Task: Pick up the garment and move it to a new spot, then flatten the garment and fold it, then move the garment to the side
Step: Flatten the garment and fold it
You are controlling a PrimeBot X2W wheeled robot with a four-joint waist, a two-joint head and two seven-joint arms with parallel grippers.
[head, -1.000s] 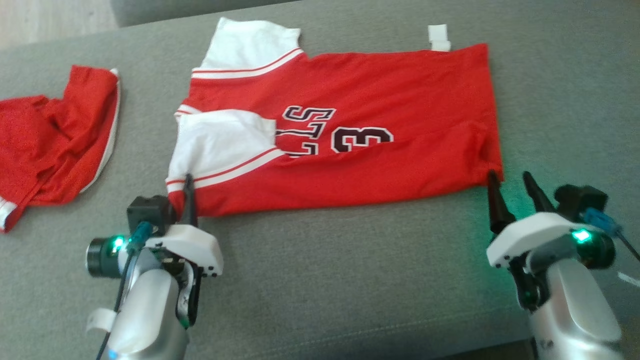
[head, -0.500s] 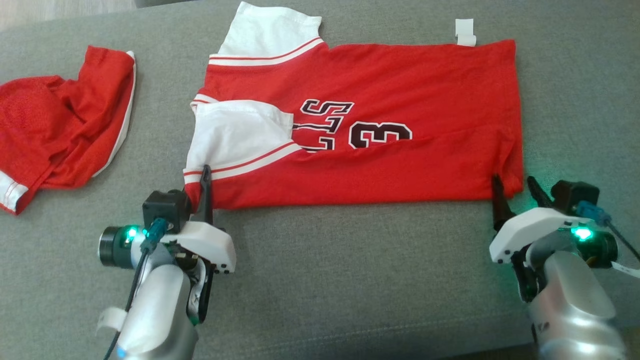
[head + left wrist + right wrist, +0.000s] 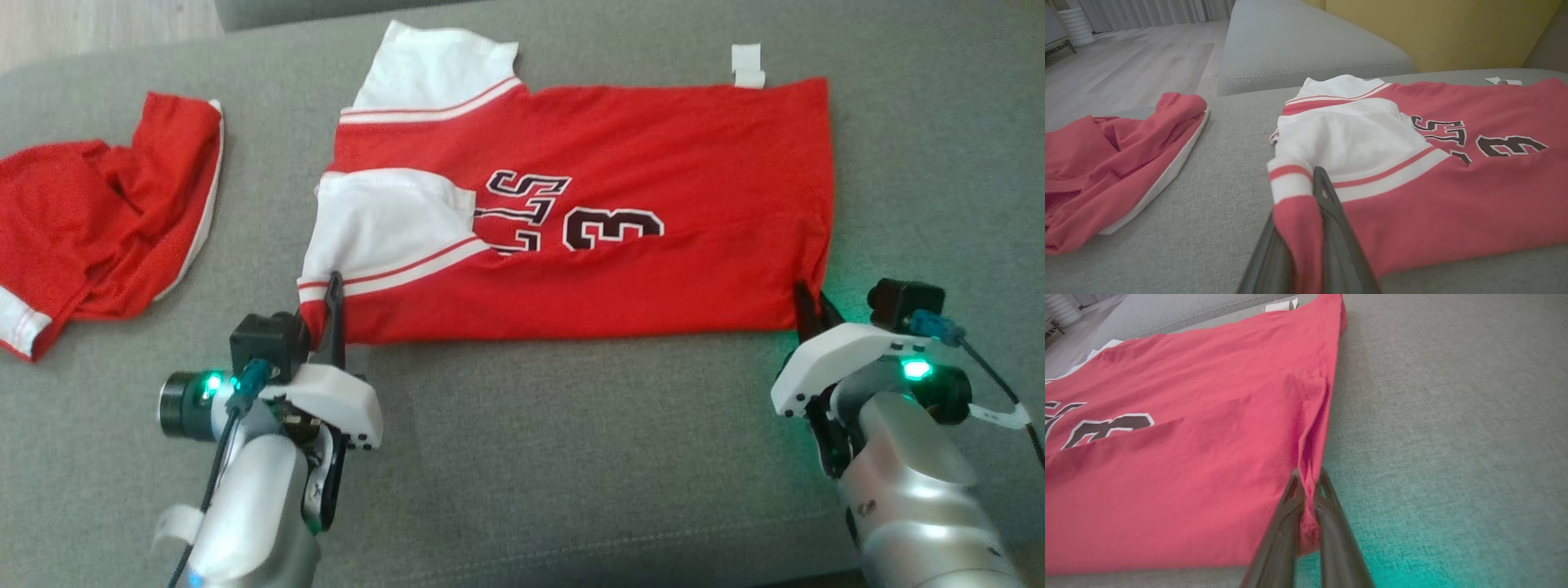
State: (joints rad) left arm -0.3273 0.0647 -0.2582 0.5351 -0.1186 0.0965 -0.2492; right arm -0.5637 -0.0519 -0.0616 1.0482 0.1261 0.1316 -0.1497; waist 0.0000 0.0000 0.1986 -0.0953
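Note:
The garment (image 3: 620, 171) is a red jersey with white sleeves and dark lettering, lying folded lengthwise on the grey sofa cushion (image 3: 571, 457). My left gripper (image 3: 331, 294) is shut on its near left corner by the striped sleeve cuff (image 3: 1290, 179). In the left wrist view that gripper (image 3: 1306, 192) has red and white cloth pinched between its fingers. My right gripper (image 3: 808, 298) is shut on the near right hem corner. The right wrist view shows its fingers (image 3: 1308, 490) clamping a bunched fold of the red hem (image 3: 1312, 428).
A second red garment (image 3: 90, 229) with white trim lies crumpled at the left of the cushion. A white tag (image 3: 747, 65) sticks out at the jersey's far edge. Another grey cushion (image 3: 1306, 45), a yellow backrest (image 3: 1433, 28) and wooden floor (image 3: 1126, 69) lie beyond.
My right gripper has moved in onto the hem corner and shut on it; its fingers stood apart before. The left gripper keeps its hold. The camera shifted slightly.

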